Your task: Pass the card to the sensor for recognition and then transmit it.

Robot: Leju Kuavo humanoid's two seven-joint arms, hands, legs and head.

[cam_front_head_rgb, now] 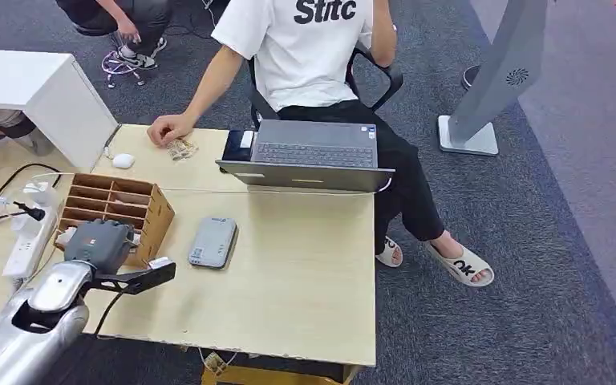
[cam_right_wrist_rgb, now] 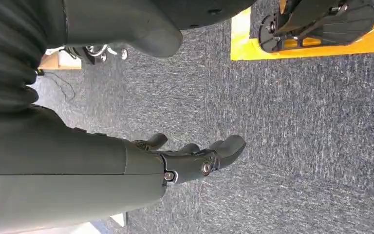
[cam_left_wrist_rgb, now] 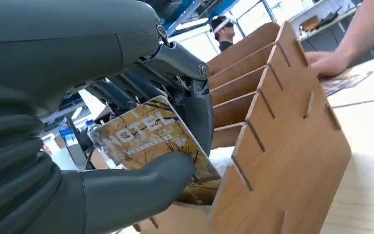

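Observation:
My left hand (cam_front_head_rgb: 100,245) reaches into the near end of the wooden card rack (cam_front_head_rgb: 120,204) at the table's left. Up close, its thumb (cam_left_wrist_rgb: 141,183) and dark fingers (cam_left_wrist_rgb: 190,83) pinch a brown-gold card (cam_left_wrist_rgb: 146,139) printed "HOTEL"; the card's lower corner is down beside the rack's slotted wall (cam_left_wrist_rgb: 282,146). The grey card sensor (cam_front_head_rgb: 212,241) lies flat on the table just right of the rack, nothing on it. My right hand (cam_right_wrist_rgb: 195,158) hangs over grey carpet, holding nothing, fingers loosely apart.
A person in a white shirt sits across the table, one hand (cam_front_head_rgb: 168,128) beside several loose cards (cam_front_head_rgb: 181,148). An open laptop (cam_front_head_rgb: 313,154) stands at the far edge, with a white mouse (cam_front_head_rgb: 123,160) to its left. A power strip (cam_front_head_rgb: 28,241) with cables lies left of the rack.

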